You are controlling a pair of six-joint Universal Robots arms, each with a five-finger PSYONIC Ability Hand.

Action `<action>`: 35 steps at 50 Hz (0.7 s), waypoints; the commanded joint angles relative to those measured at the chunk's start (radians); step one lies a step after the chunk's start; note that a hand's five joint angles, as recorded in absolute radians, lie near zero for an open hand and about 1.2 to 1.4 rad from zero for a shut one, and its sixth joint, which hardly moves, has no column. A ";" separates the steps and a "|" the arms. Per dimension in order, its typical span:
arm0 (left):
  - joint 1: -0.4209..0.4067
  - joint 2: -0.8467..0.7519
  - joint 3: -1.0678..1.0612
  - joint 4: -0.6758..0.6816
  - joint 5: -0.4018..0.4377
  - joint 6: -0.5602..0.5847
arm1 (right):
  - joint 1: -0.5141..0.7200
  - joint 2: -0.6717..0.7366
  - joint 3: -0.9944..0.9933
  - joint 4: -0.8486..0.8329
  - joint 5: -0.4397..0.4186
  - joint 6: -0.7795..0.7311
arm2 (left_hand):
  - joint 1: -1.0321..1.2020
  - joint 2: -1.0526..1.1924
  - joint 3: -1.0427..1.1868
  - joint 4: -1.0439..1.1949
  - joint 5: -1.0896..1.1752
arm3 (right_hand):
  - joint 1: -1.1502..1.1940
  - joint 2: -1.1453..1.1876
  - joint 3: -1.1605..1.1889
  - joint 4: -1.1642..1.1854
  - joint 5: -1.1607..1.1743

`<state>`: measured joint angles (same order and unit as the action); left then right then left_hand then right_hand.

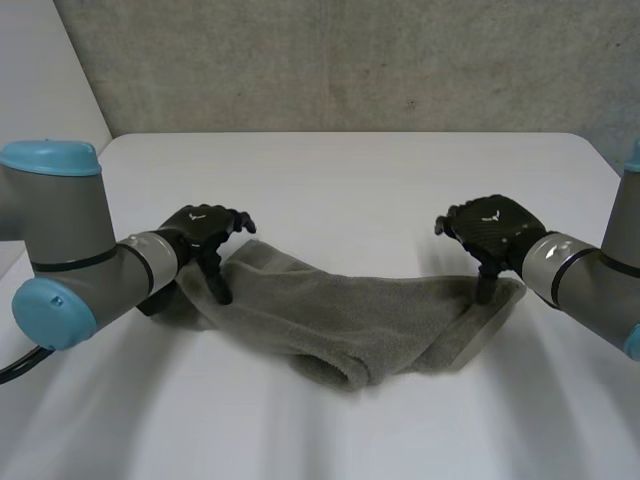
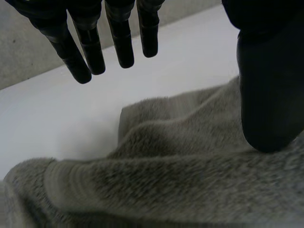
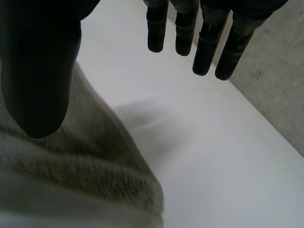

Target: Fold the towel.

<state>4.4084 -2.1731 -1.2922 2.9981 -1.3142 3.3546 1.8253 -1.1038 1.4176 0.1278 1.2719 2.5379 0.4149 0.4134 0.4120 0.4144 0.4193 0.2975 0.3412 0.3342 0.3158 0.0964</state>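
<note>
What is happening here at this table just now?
A two-armed robot is working on a grey towel that lies bunched on the white table. The left hand is at one end, the right hand at the other. Each thumb touches the cloth; the fingers are straight and clear of it, so neither hand grips.

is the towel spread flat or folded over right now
Folded over, loosely: the towel lies as a rumpled strip with a doubled near edge, not spread flat.
</note>
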 commanded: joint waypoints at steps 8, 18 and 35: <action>0.011 -0.046 -0.019 -0.086 -0.005 0.155 | -0.006 0.079 0.023 0.007 0.047 -0.074 | -0.028 -0.027 -0.025 -0.028 -0.207 | -0.045 -0.089 -0.082 -0.064 -0.019; 0.012 -0.085 -0.024 -0.084 -0.020 0.174 | -0.006 0.088 0.040 0.006 0.044 -0.077 | 0.051 0.052 0.054 0.051 -0.128 | 0.010 -0.033 -0.026 -0.008 0.037; 0.006 -0.082 -0.018 -0.001 -0.099 0.161 | -0.006 0.121 0.052 -0.002 0.034 -0.076 | 0.826 0.828 0.829 0.827 0.647 | 0.727 0.683 0.690 0.709 0.754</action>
<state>4.4182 -2.2606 -1.3135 2.9782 -1.3865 3.5189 1.8198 -1.0026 1.4727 0.1291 1.3078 2.4611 1.1953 1.2696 1.3103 1.2826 1.2745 0.8373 0.8428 0.8376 0.8297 0.6564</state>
